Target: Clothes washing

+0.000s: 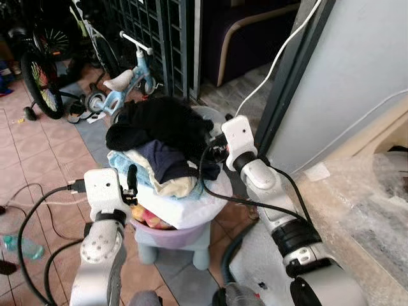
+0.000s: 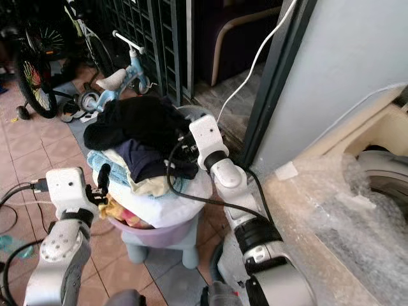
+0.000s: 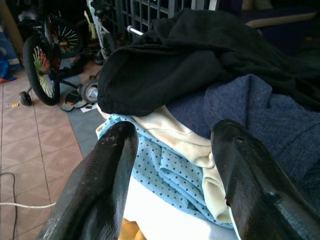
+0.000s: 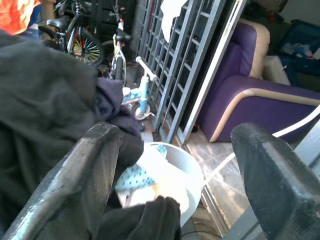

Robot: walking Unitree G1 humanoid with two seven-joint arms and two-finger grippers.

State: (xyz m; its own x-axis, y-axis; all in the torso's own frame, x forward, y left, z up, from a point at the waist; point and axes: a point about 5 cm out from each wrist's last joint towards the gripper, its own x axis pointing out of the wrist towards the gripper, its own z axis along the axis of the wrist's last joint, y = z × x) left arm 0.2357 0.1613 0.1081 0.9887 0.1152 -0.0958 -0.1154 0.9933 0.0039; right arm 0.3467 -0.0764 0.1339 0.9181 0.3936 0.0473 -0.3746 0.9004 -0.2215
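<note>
Two silver arms reach from the bottom of the head view toward a heaped purple plastic laundry basin [image 1: 182, 237], which rests on a small pale blue plastic stool [image 1: 201, 255]. On the basin, a black garment [image 1: 162, 124] tops the pile, with a navy blue cloth [image 1: 169, 159] and a cream cloth [image 1: 169, 185] under it, a light blue dotted cloth [image 3: 165, 167] lower on the left side, and a white fabric [image 1: 185, 207] draped over the basin's front rim.

At the basin's left side, the left gripper [image 3: 172, 165] has its fingers spread wide with nothing held; the dotted and cream cloths lie in the gap just ahead of them. At the basin's right side, the right gripper [image 4: 185, 165] is likewise spread wide and empty, the black garment lying against its one finger and the white basin rim [image 4: 185, 165] showing between the two.

Beyond the basin stands a light blue child's balance bike [image 1: 124, 83] before a dark metal gate [image 1: 159, 32]. Right of the basin lies a surface wrapped in clear bubble wrap [image 1: 357, 204].
</note>
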